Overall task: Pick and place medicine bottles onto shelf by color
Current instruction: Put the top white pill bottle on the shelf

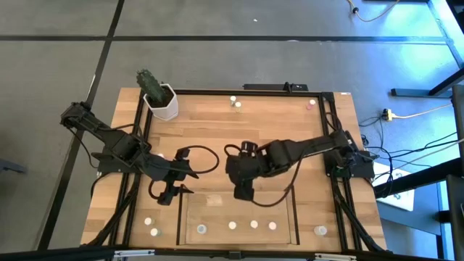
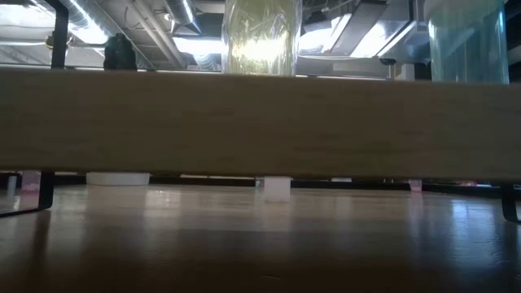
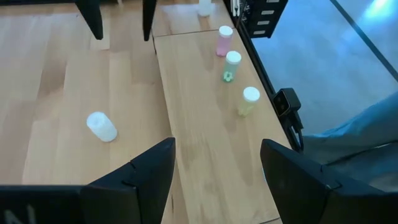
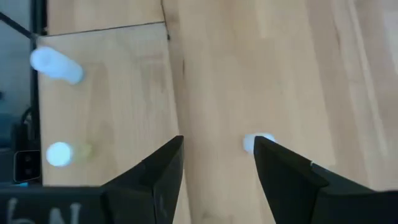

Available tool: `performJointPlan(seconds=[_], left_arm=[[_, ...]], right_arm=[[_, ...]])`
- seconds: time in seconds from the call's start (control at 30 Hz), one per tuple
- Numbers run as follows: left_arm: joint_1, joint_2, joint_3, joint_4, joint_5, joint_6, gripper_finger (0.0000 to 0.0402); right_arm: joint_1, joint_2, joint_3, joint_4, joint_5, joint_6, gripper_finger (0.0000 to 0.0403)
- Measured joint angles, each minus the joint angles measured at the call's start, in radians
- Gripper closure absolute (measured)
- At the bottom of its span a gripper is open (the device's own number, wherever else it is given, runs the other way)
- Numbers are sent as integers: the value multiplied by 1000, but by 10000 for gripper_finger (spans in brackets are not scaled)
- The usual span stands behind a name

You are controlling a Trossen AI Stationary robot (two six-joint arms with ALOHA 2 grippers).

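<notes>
The shelf (image 1: 185, 217) is a flat wooden board on black legs at the table's near middle. Three bottles stand in a row on it: yellowish (image 3: 249, 99), green (image 3: 232, 62) and pink (image 3: 224, 38). A whitish-blue one (image 4: 56, 65) stands at the shelf's left end. A white bottle (image 3: 101, 126) lies on its side on the table just beyond the shelf's far edge; it also shows in the right wrist view (image 4: 256, 143). My left gripper (image 1: 172, 193) is open above the table by the shelf's far left corner. My right gripper (image 1: 243, 192) is open above the shelf's far edge.
A white pot with a cactus (image 1: 161, 101) stands at the far left corner. Loose bottles stand at the far edge (image 1: 234, 101) (image 1: 312, 104), near left (image 1: 150, 226) and near right (image 1: 320, 230). A black frame (image 1: 141, 145) rims the table. A wooden board (image 2: 260, 122) crosses the middle of the low view.
</notes>
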State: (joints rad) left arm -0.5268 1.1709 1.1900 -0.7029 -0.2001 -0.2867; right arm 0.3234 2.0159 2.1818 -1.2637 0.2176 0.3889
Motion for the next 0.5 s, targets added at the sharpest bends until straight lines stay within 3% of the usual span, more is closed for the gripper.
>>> performJointPlan(seconds=[0.33, 0.5], left_arm=[[0, 0, 0, 0, -30, 0, 171], [0, 0, 0, 0, -75, 0, 171]], right_arm=[[-51, 2, -1, 5, -19, -7, 207], [-89, 2, -1, 3, -114, 16, 207]])
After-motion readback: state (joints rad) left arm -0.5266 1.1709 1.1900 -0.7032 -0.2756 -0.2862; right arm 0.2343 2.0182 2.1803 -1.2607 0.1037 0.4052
